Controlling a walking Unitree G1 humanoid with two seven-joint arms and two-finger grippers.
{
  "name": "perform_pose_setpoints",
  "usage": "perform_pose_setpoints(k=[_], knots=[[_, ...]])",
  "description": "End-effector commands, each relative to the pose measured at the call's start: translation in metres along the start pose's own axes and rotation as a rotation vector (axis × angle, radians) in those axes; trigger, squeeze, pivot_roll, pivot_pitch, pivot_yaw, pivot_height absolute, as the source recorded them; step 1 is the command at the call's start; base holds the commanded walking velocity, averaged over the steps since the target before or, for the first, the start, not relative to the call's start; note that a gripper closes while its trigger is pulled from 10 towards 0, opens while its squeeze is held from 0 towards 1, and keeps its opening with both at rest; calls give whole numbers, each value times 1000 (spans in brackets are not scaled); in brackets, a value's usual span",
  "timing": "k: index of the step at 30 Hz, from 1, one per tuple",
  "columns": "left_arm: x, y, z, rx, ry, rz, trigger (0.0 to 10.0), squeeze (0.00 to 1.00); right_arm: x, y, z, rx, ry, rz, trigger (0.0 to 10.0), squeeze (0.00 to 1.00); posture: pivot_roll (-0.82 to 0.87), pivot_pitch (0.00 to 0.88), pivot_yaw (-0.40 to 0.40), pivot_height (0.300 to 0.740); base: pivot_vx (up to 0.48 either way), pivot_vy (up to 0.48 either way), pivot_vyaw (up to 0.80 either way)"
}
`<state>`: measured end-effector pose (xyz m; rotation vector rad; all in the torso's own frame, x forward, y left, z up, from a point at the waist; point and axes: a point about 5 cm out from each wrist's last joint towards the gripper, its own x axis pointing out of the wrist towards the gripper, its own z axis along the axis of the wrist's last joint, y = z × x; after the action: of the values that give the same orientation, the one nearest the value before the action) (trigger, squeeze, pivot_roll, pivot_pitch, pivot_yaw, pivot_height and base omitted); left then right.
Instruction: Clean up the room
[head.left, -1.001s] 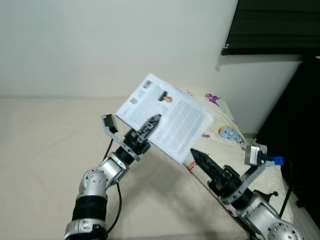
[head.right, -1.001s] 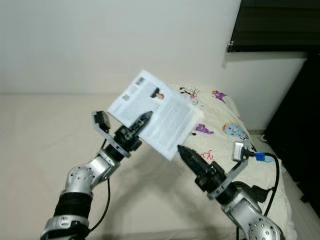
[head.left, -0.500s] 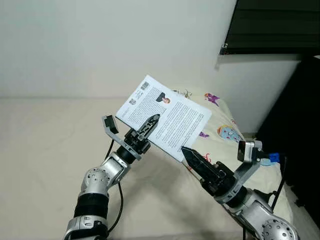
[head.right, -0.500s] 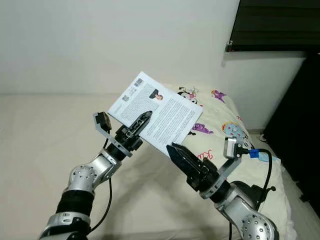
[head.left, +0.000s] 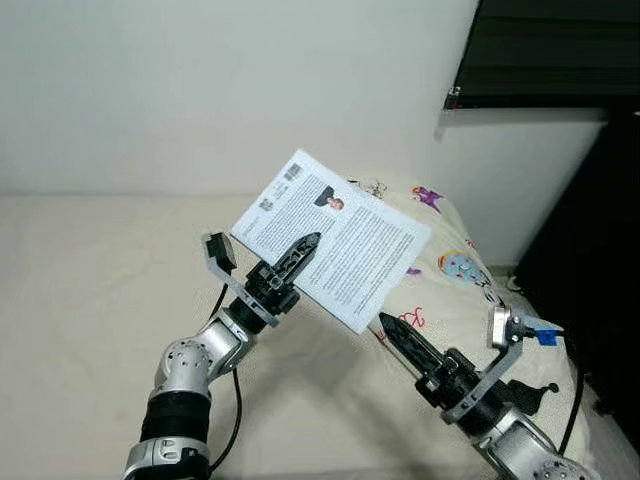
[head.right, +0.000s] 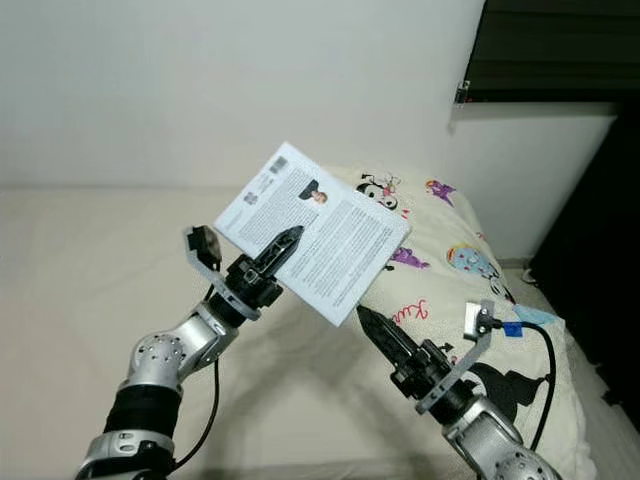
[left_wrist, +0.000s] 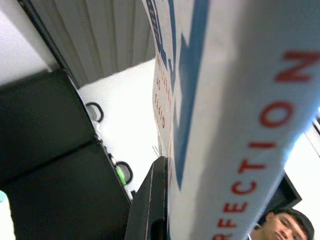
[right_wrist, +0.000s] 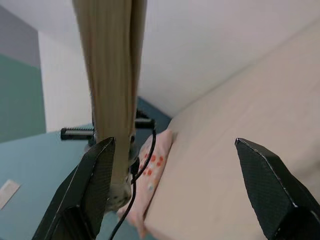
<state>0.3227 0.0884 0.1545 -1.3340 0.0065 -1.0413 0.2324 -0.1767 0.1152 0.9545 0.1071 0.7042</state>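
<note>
Book (head.left: 335, 238) pinched at its lower edge by left gripper (head.left: 297, 253), raised clear of bed (head.left: 90, 290) for tidying; right gripper (head.left: 400, 338) spread below, likely ready to assist.

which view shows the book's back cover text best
The left eye view: the book faces the camera, back cover with barcode, portrait and text, pinched by the left hand. The right eye view shows much the same. The left wrist view shows its spine close up; the right wrist view, its page edges.
</note>
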Motion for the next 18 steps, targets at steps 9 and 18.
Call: perform_pose_setpoints(k=[9,18], knots=[[8,-12,-2,12,38,-79,0,0,1,1,-1,-1,0,14,10000,0,-10,0,-1,740,0,0,0],[8,-12,-7,-1,55,-90,0,0,7,16,-2,-1,58,127,10000,0,-7,0,-3,740,0,0,0]])
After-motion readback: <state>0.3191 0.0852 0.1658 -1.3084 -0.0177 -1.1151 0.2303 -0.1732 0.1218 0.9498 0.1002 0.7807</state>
